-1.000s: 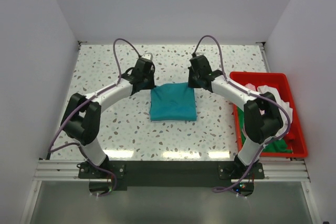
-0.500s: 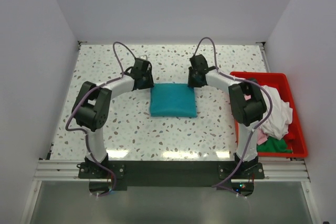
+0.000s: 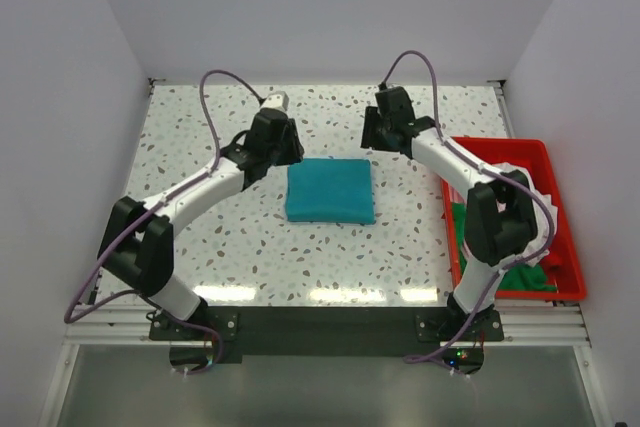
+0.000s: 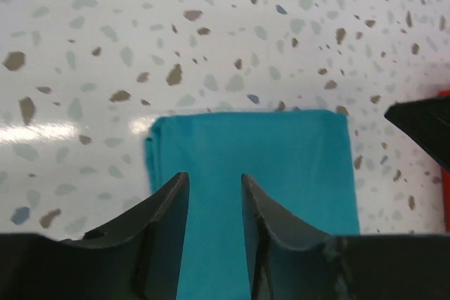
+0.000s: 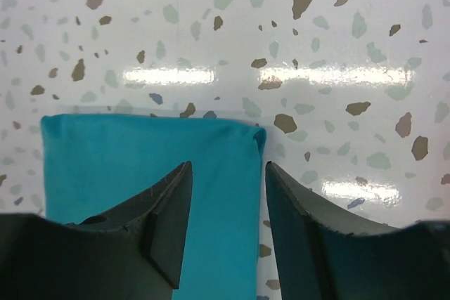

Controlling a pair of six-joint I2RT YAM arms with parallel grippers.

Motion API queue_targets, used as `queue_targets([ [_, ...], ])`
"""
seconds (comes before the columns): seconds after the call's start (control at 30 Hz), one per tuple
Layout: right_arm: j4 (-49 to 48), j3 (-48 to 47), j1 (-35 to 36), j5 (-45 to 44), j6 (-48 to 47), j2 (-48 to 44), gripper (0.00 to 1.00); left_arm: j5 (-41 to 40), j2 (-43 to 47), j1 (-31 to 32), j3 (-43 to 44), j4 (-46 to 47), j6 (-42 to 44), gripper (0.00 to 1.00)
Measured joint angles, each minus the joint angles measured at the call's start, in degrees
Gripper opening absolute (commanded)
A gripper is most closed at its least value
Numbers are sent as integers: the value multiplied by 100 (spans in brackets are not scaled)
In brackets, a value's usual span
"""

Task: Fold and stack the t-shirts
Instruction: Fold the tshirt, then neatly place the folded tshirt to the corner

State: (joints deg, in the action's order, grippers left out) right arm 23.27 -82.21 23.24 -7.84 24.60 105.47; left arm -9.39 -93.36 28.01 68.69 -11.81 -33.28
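Top external view: teal t-shirt (image 3: 330, 191) lies folded square on the table (image 3: 200, 237) — left gripper (image 4: 213, 177) and right gripper (image 5: 228, 166), both part-open and empty, should rise straight clear.

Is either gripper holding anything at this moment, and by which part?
Nothing is held. The left gripper and the right gripper are both open; the folded teal t-shirt lies free.
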Motion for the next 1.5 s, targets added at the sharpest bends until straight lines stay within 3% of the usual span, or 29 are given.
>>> queue_targets([
  [0.23, -131, 557, 463, 179, 212, -699, 33, 595, 306, 874, -879, 262, -337, 13],
  [0.4, -216, 946, 796, 452, 389, -531, 31, 962, -129, 1126, -1196, 566, -616, 9],
  [0.77, -483, 1272, 656, 627, 498, 293, 31, 1266, -831, 1403, -1464, 1069, -1019, 5],
  [0.87, -496, 1189, 619, 717, 494, 313, 32, 1257, -828, 1403, -1445, 1034, -1032, 14],
  [0.9, -494, 1147, 603, 737, 490, 341, 32, 1252, -820, 1403, -1416, 986, -1036, 29],
  [1.03, -466, 927, 595, 767, 459, 503, 32, 1123, -623, 1381, -1189, 584, -920, 49],
  [1.2, -433, 728, 595, 881, 413, 601, 32, 977, 85, 817, -1104, 92, -850, 61],
  [1.3, -393, 643, 592, 911, 382, 616, 32, 872, 391, 175, -1104, -87, -752, 62],
  [1.5, -378, 459, 592, 1040, 358, 732, 32, 999, 293, -385, -1108, -203, -654, 67],
])
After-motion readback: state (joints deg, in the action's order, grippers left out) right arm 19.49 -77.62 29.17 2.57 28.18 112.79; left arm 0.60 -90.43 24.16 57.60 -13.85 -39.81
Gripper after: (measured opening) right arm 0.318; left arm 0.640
